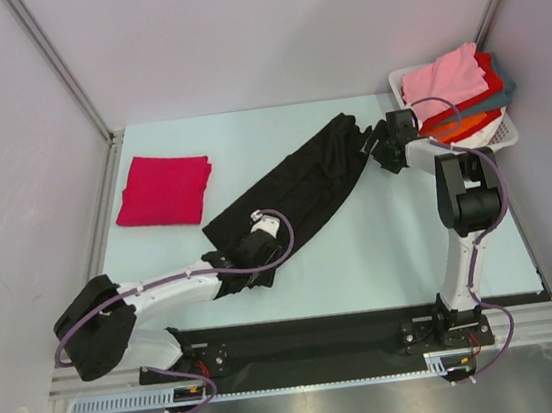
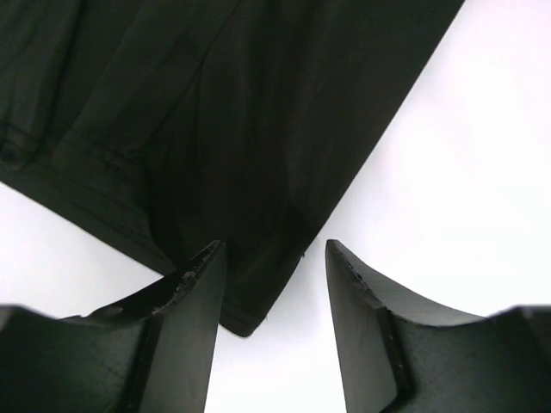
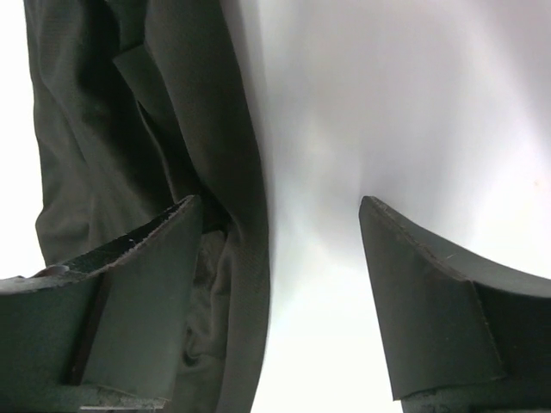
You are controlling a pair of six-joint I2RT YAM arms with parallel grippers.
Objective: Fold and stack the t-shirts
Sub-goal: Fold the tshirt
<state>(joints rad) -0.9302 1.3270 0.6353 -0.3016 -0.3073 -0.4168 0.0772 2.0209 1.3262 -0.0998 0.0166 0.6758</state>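
Across the pale worktop (image 1: pixel 362 246) we see the black t-shirt (image 1: pixel 294 189) drawn into a long band, its long axis running from near left to far right. Its near corner lies in the gap of the left jaws, which stand apart without pinching it, and its far edge lies by one finger of the widely spread right jaws. The white basket (image 1: pixel 505 134) of stacked shirts (image 1: pixel 451 74) sits just behind the right jaws, and the folded magenta-red t-shirt (image 1: pixel 163 188) lies well apart at far left.
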